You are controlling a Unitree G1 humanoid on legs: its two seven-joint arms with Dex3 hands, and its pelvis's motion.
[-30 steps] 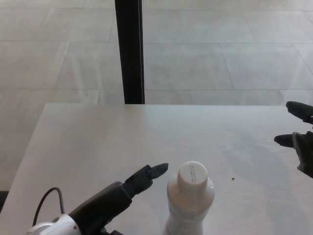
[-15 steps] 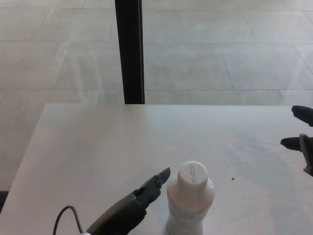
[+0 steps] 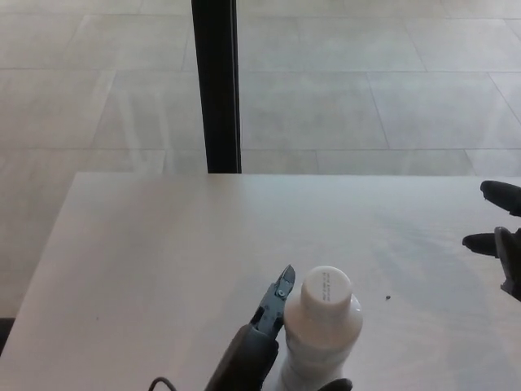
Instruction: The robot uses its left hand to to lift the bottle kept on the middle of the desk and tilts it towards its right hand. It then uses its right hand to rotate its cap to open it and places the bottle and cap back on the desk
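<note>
Pale, matte and nearly white, the desk (image 3: 163, 269) fills the lower half of the head view, bare but for a tiny dark speck (image 3: 388, 297) to the right of the bottle. Beyond its far edge lies a floor of large grey tiles (image 3: 366, 98), crossed by a black upright post (image 3: 216, 85) that meets the desk edge. The white bottle (image 3: 321, 334) stands upright at the bottom edge, cap (image 3: 326, 287) on. The left hand (image 3: 264, 342) is open around it, one finger against its left side and a fingertip showing below its right. The right hand (image 3: 501, 232) hovers well apart at the right edge, fingers spread, holding nothing.
</note>
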